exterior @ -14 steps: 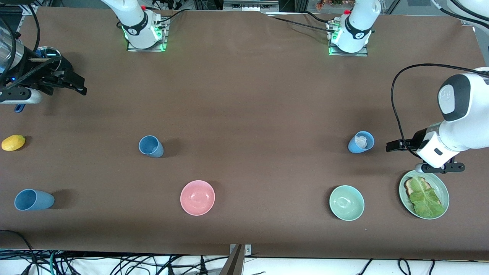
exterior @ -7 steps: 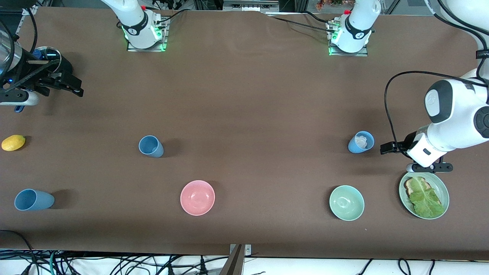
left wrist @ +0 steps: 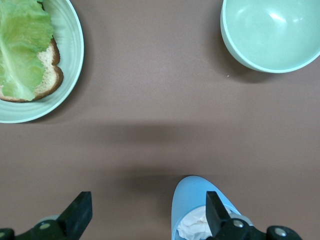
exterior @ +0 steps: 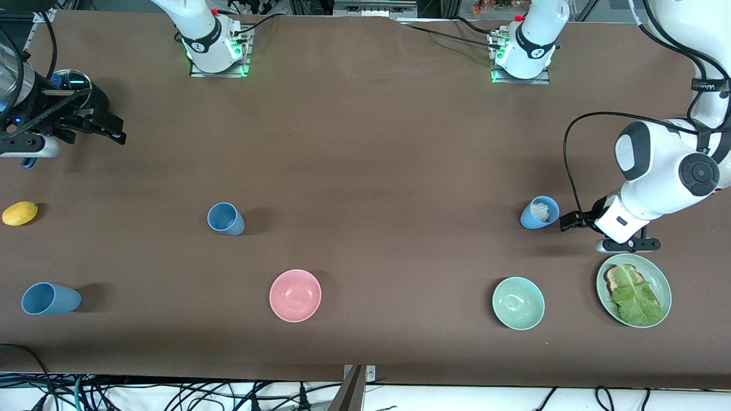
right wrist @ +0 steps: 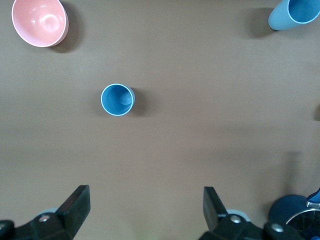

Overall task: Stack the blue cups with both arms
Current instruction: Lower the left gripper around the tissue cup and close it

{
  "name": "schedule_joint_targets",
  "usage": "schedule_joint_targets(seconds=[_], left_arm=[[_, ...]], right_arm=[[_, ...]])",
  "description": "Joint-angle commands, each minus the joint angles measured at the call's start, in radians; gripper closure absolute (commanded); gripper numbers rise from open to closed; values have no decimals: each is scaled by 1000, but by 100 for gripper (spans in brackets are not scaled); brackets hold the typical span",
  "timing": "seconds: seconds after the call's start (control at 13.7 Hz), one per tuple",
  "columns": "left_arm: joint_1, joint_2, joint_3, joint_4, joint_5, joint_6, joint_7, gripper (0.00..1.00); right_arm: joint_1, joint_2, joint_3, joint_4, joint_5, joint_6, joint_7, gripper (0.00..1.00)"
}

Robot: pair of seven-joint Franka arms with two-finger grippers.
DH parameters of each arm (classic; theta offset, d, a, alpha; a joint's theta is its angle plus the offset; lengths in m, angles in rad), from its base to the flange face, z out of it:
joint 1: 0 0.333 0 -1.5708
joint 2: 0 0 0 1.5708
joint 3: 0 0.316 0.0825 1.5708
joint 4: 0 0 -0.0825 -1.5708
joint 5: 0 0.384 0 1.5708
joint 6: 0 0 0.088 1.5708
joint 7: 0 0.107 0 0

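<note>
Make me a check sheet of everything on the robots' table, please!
Surface: brown table, flat, no spills seen.
Job's things: three blue cups, none stacked: one with something white inside, one mid-table, one at the right arm's end of the table.
Clutter: pink bowl, mint bowl, plate with bread and lettuce, lemon, dark-blue pan.
Grippers: left gripper beside the white-filled cup, jaws open; right gripper high at the right arm's end, jaws open.
Cables: black cables below the table edge.
Surroundings: two other white robot arms at the table's edge.
</note>
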Motion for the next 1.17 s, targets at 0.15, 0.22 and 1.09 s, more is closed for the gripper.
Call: schedule_joint_targets(seconds=[0.15, 0.22, 1.09], left_arm=[[-11, -104, -1, -161, 16, 124, 14, 0], [-11, -112, -1, -184, 16, 151, 15, 0], [-14, -180, -10, -405, 39, 434, 17, 0]], right_arm=[[1, -19, 7, -10, 0, -1, 4, 0], [1, -19, 11, -10, 0, -1, 7, 0], [-1, -11, 20, -16, -5, 1, 13, 0]])
